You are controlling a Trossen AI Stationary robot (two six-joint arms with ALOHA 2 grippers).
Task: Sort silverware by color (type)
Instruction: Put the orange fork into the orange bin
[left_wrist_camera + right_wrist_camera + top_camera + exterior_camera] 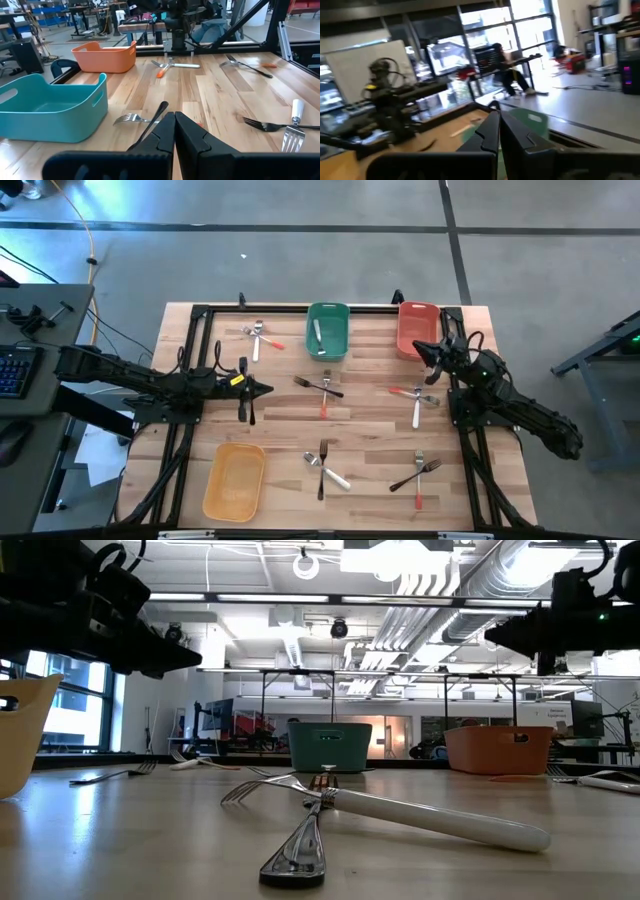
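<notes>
Just beyond left gripper's (174, 131) closed fingers, black fork (150, 126).

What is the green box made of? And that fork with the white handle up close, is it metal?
The green bin looks like smooth matte plastic: moulded walls, rounded rim, a cut-out handle. The white-handled fork seems to have shiny metal tines that catch the light, joined to a glossy white handle, probably plastic, though it might be ceramic.

Scattered forks (323, 387) and three bins (327, 330) break up the table (280, 415), leaving bare wood between.
</notes>
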